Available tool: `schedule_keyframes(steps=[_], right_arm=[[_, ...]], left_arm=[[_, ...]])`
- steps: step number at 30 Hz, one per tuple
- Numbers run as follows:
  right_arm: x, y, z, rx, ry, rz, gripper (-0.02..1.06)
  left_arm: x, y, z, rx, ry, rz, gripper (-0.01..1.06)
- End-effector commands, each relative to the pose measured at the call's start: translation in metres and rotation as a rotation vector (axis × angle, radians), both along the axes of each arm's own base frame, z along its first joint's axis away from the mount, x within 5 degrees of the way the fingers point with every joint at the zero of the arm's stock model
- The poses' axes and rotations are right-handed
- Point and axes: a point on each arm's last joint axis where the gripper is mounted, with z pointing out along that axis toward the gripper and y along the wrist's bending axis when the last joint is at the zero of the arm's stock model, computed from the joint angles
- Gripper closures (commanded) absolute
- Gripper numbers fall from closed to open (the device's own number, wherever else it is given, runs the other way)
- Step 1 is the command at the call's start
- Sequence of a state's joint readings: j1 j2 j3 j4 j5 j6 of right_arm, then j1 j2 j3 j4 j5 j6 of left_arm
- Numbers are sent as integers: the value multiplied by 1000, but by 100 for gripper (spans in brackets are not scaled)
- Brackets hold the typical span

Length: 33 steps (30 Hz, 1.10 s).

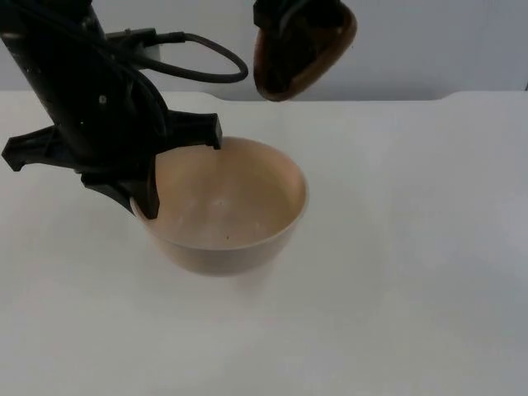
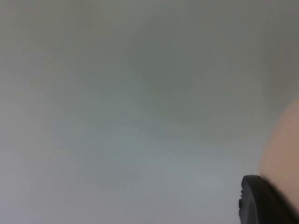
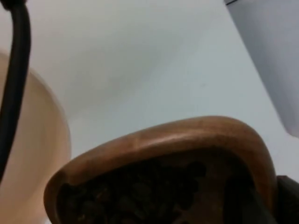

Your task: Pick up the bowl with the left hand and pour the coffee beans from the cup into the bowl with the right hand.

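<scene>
A beige bowl (image 1: 227, 206) is held by its left rim in my left gripper (image 1: 147, 202), which is shut on it, one finger inside the rim. The bowl looks raised slightly off the white table and holds only a dark speck or two. Its outer wall (image 2: 282, 144) shows beside a black fingertip (image 2: 261, 200). Above and behind the bowl hangs a brown wooden cup (image 1: 301, 49), tilted with its mouth towards the bowl, in my right gripper (image 1: 289, 12), which is shut on it. Dark coffee beans (image 3: 140, 196) lie inside the cup (image 3: 163, 140), near the bowl's rim (image 3: 42, 154).
The white table (image 1: 412, 247) stretches bare to the right of and in front of the bowl. It ends at the grey partition wall (image 1: 429, 41) behind the cup.
</scene>
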State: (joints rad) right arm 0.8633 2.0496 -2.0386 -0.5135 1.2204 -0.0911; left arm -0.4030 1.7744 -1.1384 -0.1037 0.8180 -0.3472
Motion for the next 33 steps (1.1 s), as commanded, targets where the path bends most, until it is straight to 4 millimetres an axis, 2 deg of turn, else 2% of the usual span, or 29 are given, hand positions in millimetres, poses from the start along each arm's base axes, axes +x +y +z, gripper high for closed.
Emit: schedule_keyframes(steps=[1, 17, 33], right_arm=[[-6, 2, 11, -7, -51, 7, 105], [-20, 15, 21, -81, -193, 28, 105], [-43, 35, 34, -173, -366, 93, 105]], left_arm=[[0, -2, 4, -18, -12, 10, 105], [0, -3, 5, -20, -18, 11, 105], [0, -3, 5, -25, -20, 13, 105]])
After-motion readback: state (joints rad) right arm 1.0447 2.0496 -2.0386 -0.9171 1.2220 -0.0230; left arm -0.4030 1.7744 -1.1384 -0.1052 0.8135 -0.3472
